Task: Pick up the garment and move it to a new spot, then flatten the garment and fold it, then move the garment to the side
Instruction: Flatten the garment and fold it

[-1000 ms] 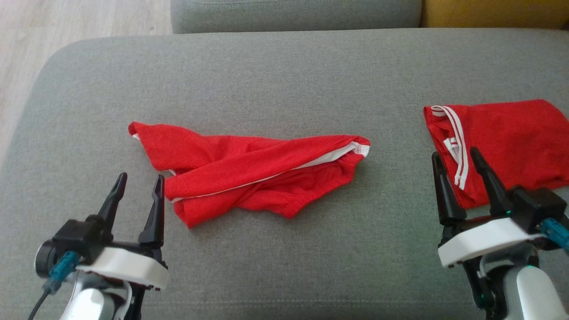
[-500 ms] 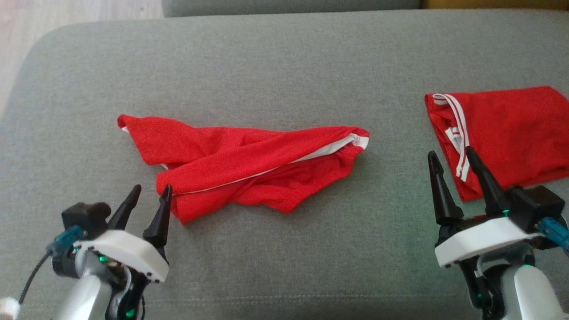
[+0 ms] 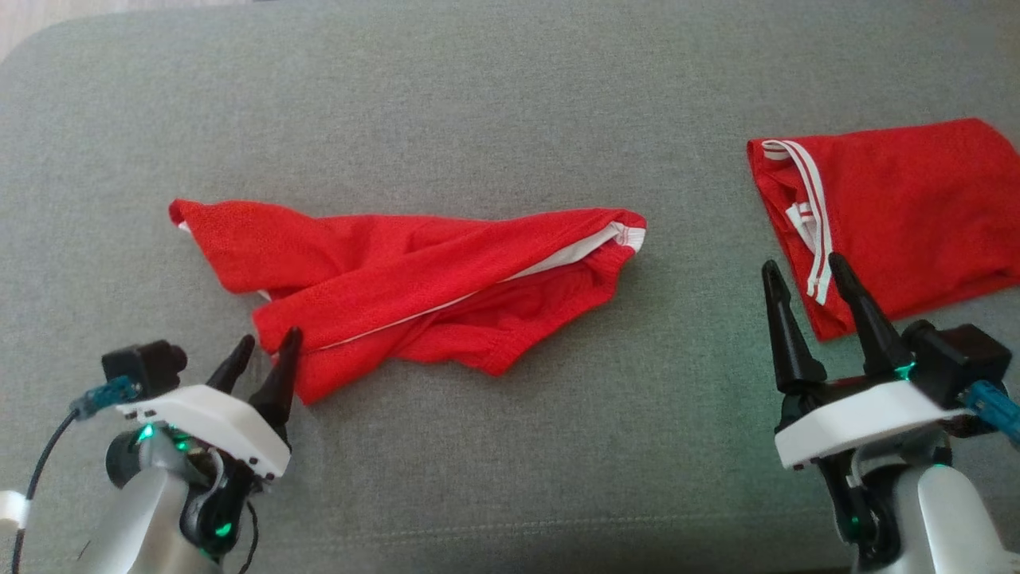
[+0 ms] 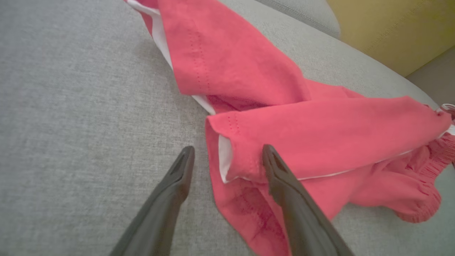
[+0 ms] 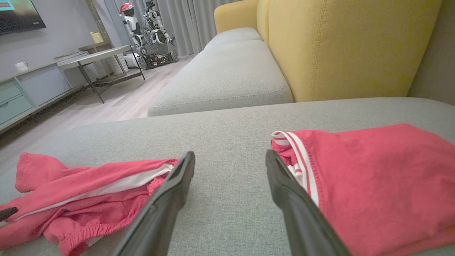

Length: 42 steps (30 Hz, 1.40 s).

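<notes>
Red fabric, crumpled and twisted on itself, is spread across the middle of a grey sofa cushion (image 3: 478,88). This is the garment (image 3: 414,295). It runs from left to right, and a white inner band is exposed along its fold and at its right end. No part of it is lifted; it rests on the cushion along its whole length. At the far right, well apart from it, a folded garment (image 3: 908,207) of the same red with white stripes is laid as a neat rectangle.

The left claw (image 3: 269,336) is set at the near left corner of the garment, its jaws spread wide and nothing gripped. In the left wrist view one finger (image 4: 174,185) is seen over bare cushion and the other finger (image 4: 284,185) over the red cloth, so that the hemmed corner (image 4: 231,135), with its white lining, lies between them. The right claw (image 3: 802,263) is likewise released and empty. It is held at the near right, just beside the near left edge of the folded garment, and only bare cushion is seen between its fingers in the right wrist view.

The work on the crumpled garment is judged to be at the start of the flattening. A grasp on the corner appears to be prepared, but the grip is not yet made. Left to be done are the closing on the cloth, the flattening, the folding, and the setting aside, probably toward the piece already folded.
</notes>
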Motion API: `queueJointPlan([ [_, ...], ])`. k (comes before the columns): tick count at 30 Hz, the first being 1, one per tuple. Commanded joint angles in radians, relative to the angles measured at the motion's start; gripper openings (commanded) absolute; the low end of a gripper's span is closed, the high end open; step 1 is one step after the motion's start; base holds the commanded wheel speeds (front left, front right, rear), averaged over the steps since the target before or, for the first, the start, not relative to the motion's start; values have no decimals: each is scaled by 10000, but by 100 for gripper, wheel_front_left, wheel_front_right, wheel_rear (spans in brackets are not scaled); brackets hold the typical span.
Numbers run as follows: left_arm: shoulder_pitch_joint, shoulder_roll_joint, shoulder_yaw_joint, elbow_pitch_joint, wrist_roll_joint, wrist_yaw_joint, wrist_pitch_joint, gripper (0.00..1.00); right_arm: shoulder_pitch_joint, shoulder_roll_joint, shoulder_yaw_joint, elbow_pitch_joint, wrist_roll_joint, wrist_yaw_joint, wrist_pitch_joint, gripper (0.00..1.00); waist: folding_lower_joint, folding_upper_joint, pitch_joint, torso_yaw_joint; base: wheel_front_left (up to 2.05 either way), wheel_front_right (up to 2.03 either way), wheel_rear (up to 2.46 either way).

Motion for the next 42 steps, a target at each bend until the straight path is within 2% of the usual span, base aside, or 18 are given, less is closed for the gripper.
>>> queueJointPlan([
  [1, -478, 245, 324, -140, -97, -55, -23, 100, -338, -26, 200, -330, 100, -7, -119, 100, 0, 0, 26, -15, 0, 0, 0],
  [2, -525, 249, 281, -61, -161, -75, -49, 60, -347, -26, 192, -321, 134, -7, -132, 100, 0, 0, 38, -20, 0, 0, 0],
  [3, -559, 232, 262, -3, -269, -93, -102, 0, -355, -26, 187, -316, 157, -7, -146, 100, 0, 0, 49, -19, 0, 0, 0],
  [8, -649, 439, 15, -117, -231, -130, -659, 0, -364, -26, 161, -272, 242, -7, -199, 100, 0, 0, 56, -3, 0, 0, 0],
  [13, -520, 716, -55, -1293, -221, -138, -1066, 0, -329, -26, 55, -243, 278, -7, -215, 100, 0, 0, 61, 66, 0, 0, 0],
  [17, -627, 945, 134, -2337, -343, -38, -957, 0, -369, -26, 56, -263, 334, -7, -202, 100, 0, 0, 189, 104, 0, 0, 0],
  [20, -937, 1033, 294, -2578, -486, 96, -719, 0, -505, -26, 140, -268, 372, -7, -192, 100, 0, 0, 352, 24, 0, 0, 0],
  [24, -1475, 985, 587, -1927, -863, 201, -501, 0, -671, -26, 292, -178, 480, -7, -207, 100, 0, 0, 542, -199, 0, 0, 0],
  [27, -2079, 935, 853, -872, -1035, 266, -654, 0, -743, -26, 319, -60, 596, -7, -291, 100, 0, 0, 698, -390, 0, 0, 0],
  [32, -2704, 782, 790, 455, -1166, 138, -712, 0, -805, -26, 347, 63, 700, -7, -367, 100, 0, 0, 837, -507, 0, 0, 0],
  [33, -2795, 771, 731, 702, -1155, 107, -708, 20, -821, -26, 353, 85, 705, -7, -382, 100, 0, 0, 848, -516, 0, 0, 0],
  [34, -2879, 766, 689, 898, -1133, 79, -770, 51, -840, -26, 367, 98, 709, -7, -400, 100, 0, 0, 862, -530, 0, 0, 0],
  [35, -2935, 748, 645, 1062, -1113, 53, -856, 100, -861, -26, 378, 102, 705, -7, -435, 100, 0, 0, 864, -531, 0, 0, 0],
  [39, -2972, 814, 416, 1368, -650, 34, -1473, 100, -928, -26, 386, 67, 540, -7, -595, 100, 0, 0, 804, -466, 0, 0, 0],
  [42, -2760, 837, 353, 1117, -125, 287, -1850, 100, -936, -26, 370, 39, 457, -7, -630, 100, 0, 0, 674, -349, 0, 0, 0],
])
